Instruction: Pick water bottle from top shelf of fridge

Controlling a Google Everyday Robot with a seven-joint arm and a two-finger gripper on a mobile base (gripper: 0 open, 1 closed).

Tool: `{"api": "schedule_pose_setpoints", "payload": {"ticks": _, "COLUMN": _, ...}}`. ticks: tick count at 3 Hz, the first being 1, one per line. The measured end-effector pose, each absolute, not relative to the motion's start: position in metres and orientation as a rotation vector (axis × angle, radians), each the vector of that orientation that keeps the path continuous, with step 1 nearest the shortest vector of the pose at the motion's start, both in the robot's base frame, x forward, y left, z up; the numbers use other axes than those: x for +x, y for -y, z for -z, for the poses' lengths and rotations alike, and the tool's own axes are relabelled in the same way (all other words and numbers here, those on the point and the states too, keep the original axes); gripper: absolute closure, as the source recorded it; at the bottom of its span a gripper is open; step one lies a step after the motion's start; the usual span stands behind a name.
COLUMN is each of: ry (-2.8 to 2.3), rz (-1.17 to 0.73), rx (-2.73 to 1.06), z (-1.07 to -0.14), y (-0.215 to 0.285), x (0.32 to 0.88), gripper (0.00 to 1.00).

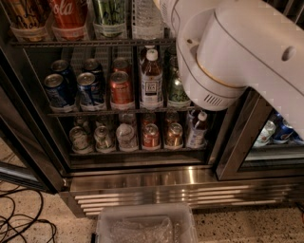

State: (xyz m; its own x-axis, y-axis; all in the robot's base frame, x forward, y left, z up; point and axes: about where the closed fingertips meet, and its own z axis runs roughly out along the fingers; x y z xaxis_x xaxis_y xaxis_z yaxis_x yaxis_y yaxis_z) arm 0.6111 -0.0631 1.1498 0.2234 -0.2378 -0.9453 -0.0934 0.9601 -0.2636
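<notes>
One relation decides the coming move for us, and half of it is hidden; the gripper lies out of view past the upper edge of the picture, where the thin end of the white arm point(237, 52) leaves the frame, so we cannot tell whether it is open, closed or holding anything; the water bottle point(147, 16) stands upright on the top shelf point(90, 42) of the fridge point(142, 180), its ribbed clear body showing and its cap cut off by the frame, so its long axis runs vertically; it is the rightmost bottle we can see in that row, with a green can point(110, 14) just beside it and a red cola can point(69, 16) further along; the arm's vanishing end sits just beside the water bottle on its right flank, so we judge the gripper to be close above or behind it, with the bottle below and slightly left of the gripper; the brown tea bottle point(151, 78) stands one rack lower, directly under our target, well below the gripper and not to be confused with it; we judge a sideways, horizontal closing across the upright body to be what the grasp calls for.
</notes>
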Motion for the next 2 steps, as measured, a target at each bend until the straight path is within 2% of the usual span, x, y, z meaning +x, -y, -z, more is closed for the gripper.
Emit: {"api": "schedule_pose_setpoints", "payload": {"ticks": 2, "ry": -1.336, "rz": 0.015, "rx": -0.331, "z": -1.157, "y": 0.027, "x": 0.559, "gripper": 1.00}}
